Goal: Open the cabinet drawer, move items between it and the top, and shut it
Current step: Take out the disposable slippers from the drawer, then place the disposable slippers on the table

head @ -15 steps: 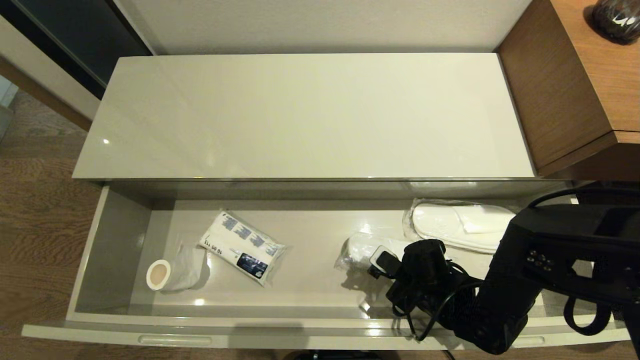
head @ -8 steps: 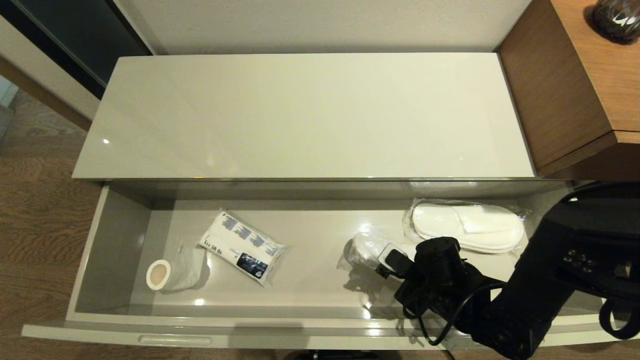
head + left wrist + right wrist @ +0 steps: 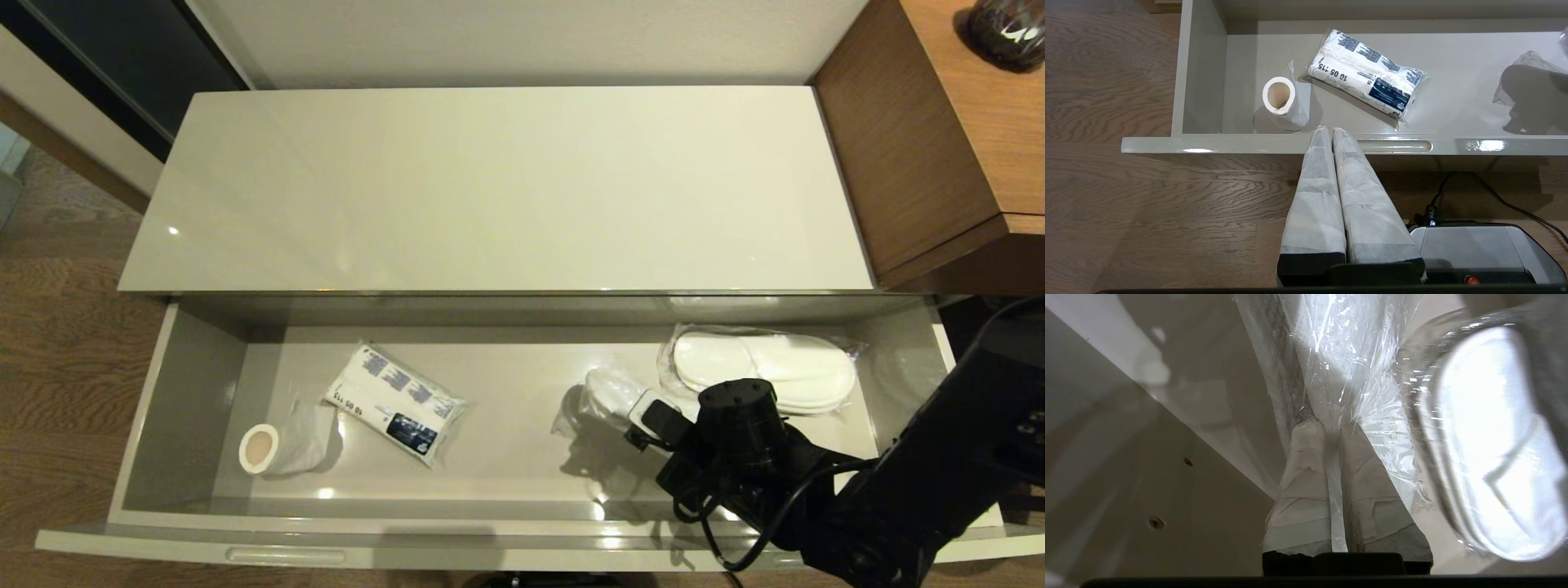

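The cabinet drawer (image 3: pixel 204 392) is standing fully pulled out below the top (image 3: pixel 490 188), its front rail with a slot handle (image 3: pixel 286 555) lying nearest the robot. Toward the drawer's right end, the right pincer (image 3: pixel 1333 430) is pinching the clear plastic of a wrapped white bundle (image 3: pixel 608 390), its taped fingers (image 3: pixel 1306 490) pressed together on the film, with the black arm reaching in over the front rail. Just beside the bundle, toward the back right corner, the sealed white slippers (image 3: pixel 767 371) are lying flat. The middle of the drawer floor is lying open; at the left, a printed white pack (image 3: pixel 396 404) is lying at a slant, with a paper roll (image 3: pixel 273 445) near it by the left wall. The left pincer (image 3: pixel 1327 130) is hanging outside the drawer, pressed together, above the wooden floor (image 3: pixel 1147 196). The glossy worktop is reflecting light, with a brown wooden unit (image 3: pixel 922 147) adjoining its right edge and a pale wall (image 3: pixel 522 41) behind.
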